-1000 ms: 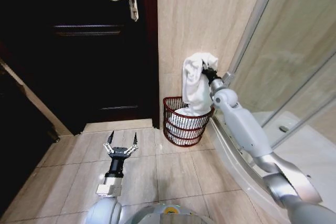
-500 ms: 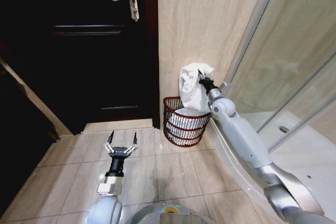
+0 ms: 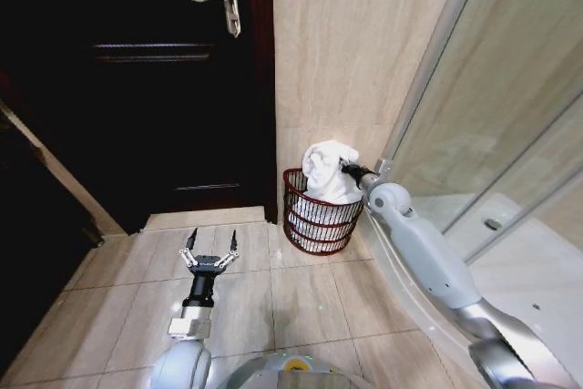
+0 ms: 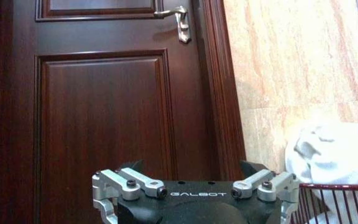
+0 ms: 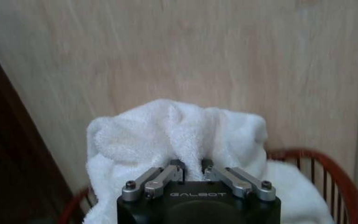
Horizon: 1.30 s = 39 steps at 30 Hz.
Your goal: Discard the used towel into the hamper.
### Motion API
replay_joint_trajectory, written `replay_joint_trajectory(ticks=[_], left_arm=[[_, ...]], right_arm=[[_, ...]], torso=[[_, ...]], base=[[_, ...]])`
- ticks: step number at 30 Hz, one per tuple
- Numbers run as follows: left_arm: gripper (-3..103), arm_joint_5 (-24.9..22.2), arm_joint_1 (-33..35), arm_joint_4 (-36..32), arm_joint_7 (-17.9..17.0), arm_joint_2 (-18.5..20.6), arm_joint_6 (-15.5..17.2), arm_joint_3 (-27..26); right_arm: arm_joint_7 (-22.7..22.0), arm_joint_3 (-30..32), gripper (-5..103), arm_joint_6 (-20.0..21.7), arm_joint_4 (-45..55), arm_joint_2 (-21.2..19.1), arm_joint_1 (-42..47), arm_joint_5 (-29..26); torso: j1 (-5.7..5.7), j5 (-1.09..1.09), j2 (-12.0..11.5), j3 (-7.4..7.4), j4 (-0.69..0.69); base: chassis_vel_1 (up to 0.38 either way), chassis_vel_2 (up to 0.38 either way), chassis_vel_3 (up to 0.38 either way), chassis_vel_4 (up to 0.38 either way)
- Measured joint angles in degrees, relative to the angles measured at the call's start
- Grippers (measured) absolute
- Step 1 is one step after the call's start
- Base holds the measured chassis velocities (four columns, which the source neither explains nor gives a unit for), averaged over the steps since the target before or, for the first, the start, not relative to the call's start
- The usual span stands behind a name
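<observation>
The right hand pinches the towel above the hamper (left hand spread, empty).

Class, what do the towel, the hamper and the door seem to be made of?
Towel: white terry cloth, going by its fuzzy, folded pile. Hamper: thin wire, apparently coated dark red, with open gaps between bars. Door: probably wood, dark and glossy, with raised panels.

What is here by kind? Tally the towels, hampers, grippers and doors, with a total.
Towel: 1
Hamper: 1
Grippers: 2, left gripper and right gripper
Door: 1
Total: 5
</observation>
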<state>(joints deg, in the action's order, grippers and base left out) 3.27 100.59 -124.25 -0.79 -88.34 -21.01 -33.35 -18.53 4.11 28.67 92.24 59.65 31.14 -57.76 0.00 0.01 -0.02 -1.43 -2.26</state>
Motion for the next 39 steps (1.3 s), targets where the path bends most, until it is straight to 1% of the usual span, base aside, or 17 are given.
replay_joint_trajectory(ticks=[2, 3, 6, 7, 9, 11, 16, 20, 26, 30, 36, 37, 38, 39], left_arm=[[100, -0.1, 0.0, -0.2, 0.0, 0.0, 0.0, 0.0], [100, -0.1, 0.0, -0.2, 0.0, 0.0, 0.0, 0.0], [100, -0.2, 0.2, -0.3, 0.0, -0.2, 0.0, -0.1], [100, -0.2, 0.2, -0.3, 0.0, -0.2, 0.0, -0.1], [100, -0.2, 0.4, -0.2, -0.1, -0.3, -0.3, -0.2], [100, -0.2, 0.5, -0.1, -0.1, -0.3, -0.4, -0.4], [100, -0.5, 0.7, 0.0, -0.2, -0.5, -0.5, -0.8], [100, -0.4, 0.7, 0.2, -0.8, -0.7, -0.5, -0.4], [100, 0.0, 0.7, 0.3, -0.9, -1.2, -0.6, -0.4], [100, 0.1, 0.7, 0.4, -0.9, -1.2, -0.5, -0.5], [100, 0.4, 0.3, 1.0, -0.9, -1.5, -0.5, -0.1], [100, 0.5, 0.2, 1.1, -0.9, -1.6, -0.5, 0.0], [100, 0.5, 0.2, 1.1, -0.9, -1.6, -0.5, 0.0], [100, 0.6, 0.1, 1.1, -0.9, -1.7, -0.5, 0.1]], right_arm=[[-1.2, -0.7, 14, 2.6, -0.3, 0.0, 0.1, -0.7], [-1.2, -0.7, 14, 2.6, -0.3, 0.0, 0.1, -0.7], [-1.9, -1.1, 14, 7.2, -1.2, -0.1, -0.3, -3.1], [-1.9, -1.1, 14, 7.2, -1.2, -0.1, -0.3, -3.1], [-2.1, -1.9, 14, 8.9, -3.2, 0.2, -1.7, -3.9], [-2.2, -2.4, 13, 9.5, -4.2, 0.4, -2.6, -4.5], [-2.5, -4.1, 13, 13.3, -10.0, 1.1, -8.2, -8.9], [-2.1, -5.6, 13, 13.6, -12.8, 1.4, -10.6, -10.8], [-0.9, -6.6, 13, 13.5, -15.4, 2.2, -10.5, -10.7], [0.1, -6.6, 13, 13.2, -16.2, 2.9, -8.4, -9.1], [2.0, -6.7, 13, 11.9, -16.1, 2.9, -7.8, -7.1], [3.3, -6.6, 10, 11.4, -15.9, 2.7, -7.8, -5.7], [3.3, -6.6, 10, 11.4, -15.9, 2.7, -7.8, -5.7], [3.9, -6.1, 14, 11.2, -15.2, 2.4, -7.8, -5.0]], torso=[[0.0, -0.01, 0.0, 0.0, 0.0], [0.0, -0.01, 0.0, 0.0, 0.0], [0.0, -0.01, 0.0, -0.01, 0.0], [0.0, -0.01, 0.0, -0.01, 0.0], [0.0, -0.01, 0.0, -0.01, 0.01], [0.0, 0.0, 0.0, -0.01, 0.0], [0.0, -0.02, 0.0, -0.02, 0.0], [0.0, -0.01, 0.0, -0.02, 0.01], [0.0, -0.01, 0.0, -0.01, 0.0], [0.0, 0.0, 0.0, -0.01, 0.0], [0.0, -0.02, 0.0, -0.02, 0.0], [0.0, -0.01, 0.0, -0.03, 0.0], [0.0, -0.01, 0.0, -0.03, 0.0], [0.0, 0.01, 0.0, -0.04, 0.0]], base=[[0.0, 0.0, 0.0, 0.0], [0.0, 0.0, 0.0, 0.0], [0.0, 0.0, 0.0, 0.0], [0.0, 0.0, 0.0, 0.0], [0.0, 0.0, 0.0, 0.0], [0.0, 0.0, 0.0, 0.0], [0.0, 0.0, 0.0, 0.0], [0.0, 0.0, 0.0, 0.0], [0.0, 0.0, 0.0, 0.0], [0.0, 0.0, 0.0, 0.0], [0.0, 0.0, 0.0, 0.0], [0.0, 0.0, 0.0, 0.0], [0.0, 0.0, 0.0, 0.0], [0.0, 0.0, 0.0, 0.0]])
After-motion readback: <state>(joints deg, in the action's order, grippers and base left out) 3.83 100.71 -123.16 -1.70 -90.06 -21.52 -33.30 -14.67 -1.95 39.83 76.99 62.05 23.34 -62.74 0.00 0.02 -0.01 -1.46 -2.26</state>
